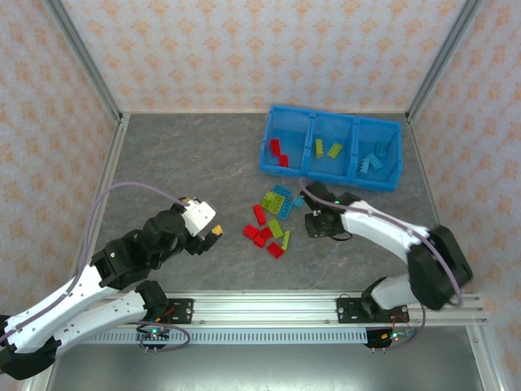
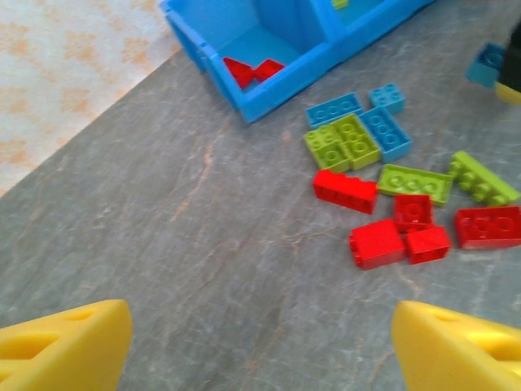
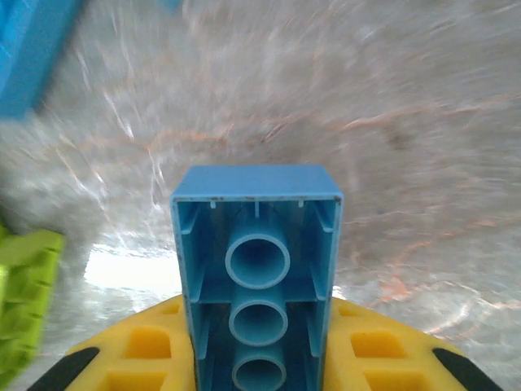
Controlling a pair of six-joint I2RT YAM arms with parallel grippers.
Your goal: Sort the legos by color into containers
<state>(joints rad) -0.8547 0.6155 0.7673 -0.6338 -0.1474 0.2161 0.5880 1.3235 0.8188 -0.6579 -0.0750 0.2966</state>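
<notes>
pinching a blue lego [image 3: 258,269], right hand [image 1: 317,221]; hollow underside in wrist view

Patterned walls [image 1: 244,49], grey stone tabletop [image 1: 187,171]

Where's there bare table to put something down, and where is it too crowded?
Bare: the grey table left of the blue tray, and the stretch between the left fingers and the loose legos. Crowded: in front of the tray, where legos lie beside the right fingers.
</notes>
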